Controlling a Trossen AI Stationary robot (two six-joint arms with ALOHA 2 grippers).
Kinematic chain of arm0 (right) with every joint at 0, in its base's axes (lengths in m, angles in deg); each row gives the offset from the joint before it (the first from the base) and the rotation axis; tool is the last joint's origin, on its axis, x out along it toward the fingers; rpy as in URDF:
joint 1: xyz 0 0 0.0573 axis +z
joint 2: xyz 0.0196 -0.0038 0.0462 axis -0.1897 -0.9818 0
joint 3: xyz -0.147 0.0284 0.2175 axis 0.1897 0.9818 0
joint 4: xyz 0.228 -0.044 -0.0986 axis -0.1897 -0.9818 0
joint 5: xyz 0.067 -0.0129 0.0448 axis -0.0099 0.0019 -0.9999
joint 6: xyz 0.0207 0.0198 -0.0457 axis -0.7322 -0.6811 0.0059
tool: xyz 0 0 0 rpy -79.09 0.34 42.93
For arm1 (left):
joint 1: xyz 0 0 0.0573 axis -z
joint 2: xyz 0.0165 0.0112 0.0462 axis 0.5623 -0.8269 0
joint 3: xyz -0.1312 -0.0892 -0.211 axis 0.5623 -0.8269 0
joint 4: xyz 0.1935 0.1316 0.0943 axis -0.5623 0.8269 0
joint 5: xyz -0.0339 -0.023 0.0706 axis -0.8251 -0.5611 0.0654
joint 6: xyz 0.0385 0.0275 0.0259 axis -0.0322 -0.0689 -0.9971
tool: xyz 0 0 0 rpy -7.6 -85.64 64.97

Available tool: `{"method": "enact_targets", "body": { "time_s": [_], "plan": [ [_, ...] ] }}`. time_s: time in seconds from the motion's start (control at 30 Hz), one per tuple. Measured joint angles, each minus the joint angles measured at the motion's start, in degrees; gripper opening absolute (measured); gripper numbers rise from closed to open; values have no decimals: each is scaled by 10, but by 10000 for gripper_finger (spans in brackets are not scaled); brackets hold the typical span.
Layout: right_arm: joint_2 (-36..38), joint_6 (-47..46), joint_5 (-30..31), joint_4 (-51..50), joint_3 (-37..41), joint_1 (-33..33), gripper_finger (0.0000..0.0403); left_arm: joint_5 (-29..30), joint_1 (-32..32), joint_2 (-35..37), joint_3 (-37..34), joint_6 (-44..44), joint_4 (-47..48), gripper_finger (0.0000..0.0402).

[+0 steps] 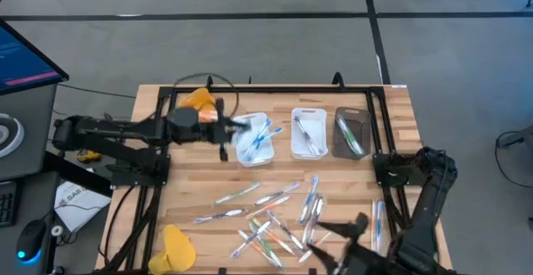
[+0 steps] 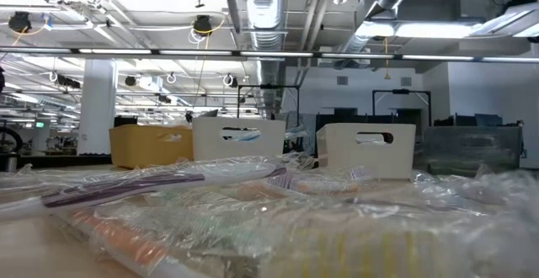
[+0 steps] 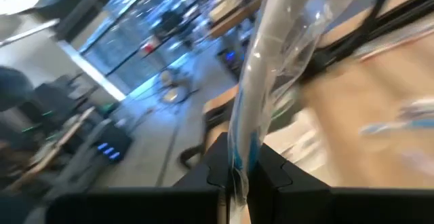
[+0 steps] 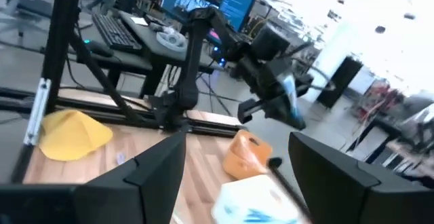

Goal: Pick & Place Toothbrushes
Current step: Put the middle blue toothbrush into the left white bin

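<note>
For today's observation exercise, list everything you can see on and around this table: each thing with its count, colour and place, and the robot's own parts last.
Wrapped toothbrushes: many, blue, green and orange accents, scattered on the table's near half.
White trays: two, far middle; the left one holds blue brushes.
Dark tray: one, far right.
Orange tray: one, far left.
Yellow cloth-like thing: one, near left corner.
Table: one, light wood.
Monitor: one, off the table's left.
Left gripper: shut on a blue wrapped toothbrush, beside the left white tray.
Right gripper: open, near edge.
</note>
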Motion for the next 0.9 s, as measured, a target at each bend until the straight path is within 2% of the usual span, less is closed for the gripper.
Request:
{"method": "enact_targets", "body": {
  "time_s": [0.07,0.13,0.3,0.4,0.43,0.53,0.6,0.7,0.83,0.9],
  "plan": [
    [17,-25,4,-47,0,9,255,0,-37,2,0,-8,10,10],
    [38,-89,4,-111,0,13,255,-20,-73,-5,0,-7,12,10],
    [76,-330,-30,-333,-1,15,255,-144,-143,-40,0,-7,30,10],
    [81,-502,-44,-475,0,10,255,-160,-161,-69,18,-31,61,10],
    [81,-544,-44,-486,7,10,255,-160,-165,-79,27,-51,79,10],
    [90,-540,-46,-463,50,1,255,-160,-168,-114,53,-126,124,10],
    [93,-569,-46,-474,74,-1,255,-160,-167,-136,70,-147,148,10],
    [94,-622,-46,-483,101,-4,255,-160,-158,-162,95,-86,174,10],
    [98,-649,-49,-483,127,-3,255,-196,-146,-171,100,71,185,10],
    [98,-652,-51,-483,131,-3,255,-205,-138,-171,101,58,211,11]
  ]
}}
